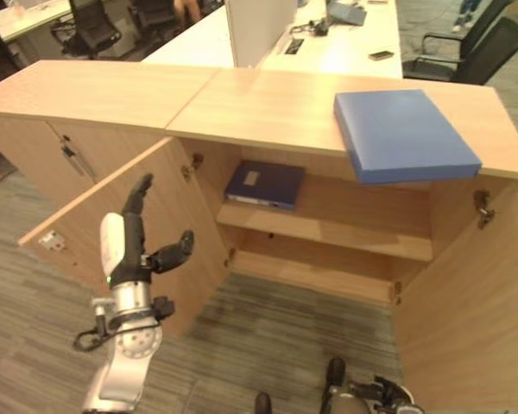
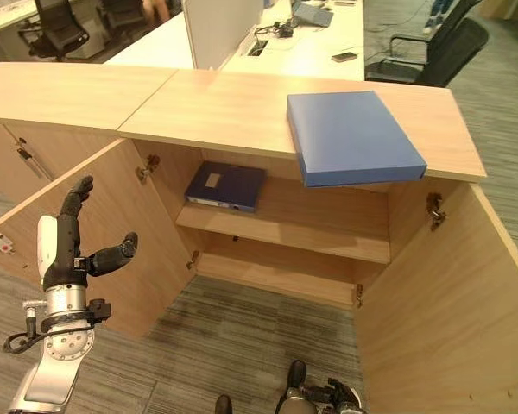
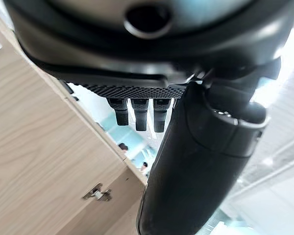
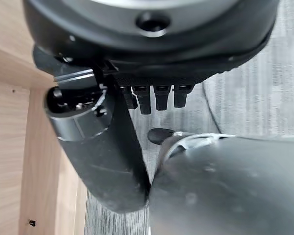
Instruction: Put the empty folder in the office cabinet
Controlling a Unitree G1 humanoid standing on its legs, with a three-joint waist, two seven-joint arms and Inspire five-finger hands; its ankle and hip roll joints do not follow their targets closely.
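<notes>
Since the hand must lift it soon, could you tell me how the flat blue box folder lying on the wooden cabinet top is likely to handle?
The flat blue box folder looks stiff: its edges stay straight where a corner overhangs the wooden cabinet top. Its smooth cover may slip under fingers. Being broad, it would probably tilt if gripped at one edge by the open left hand.

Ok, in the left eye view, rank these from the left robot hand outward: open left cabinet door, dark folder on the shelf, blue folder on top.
From the left robot hand:
1. Open left cabinet door, right behind the hand.
2. Dark folder, on the upper shelf inside.
3. Blue folder, on the cabinet top, right side, overhanging the front edge.
</notes>
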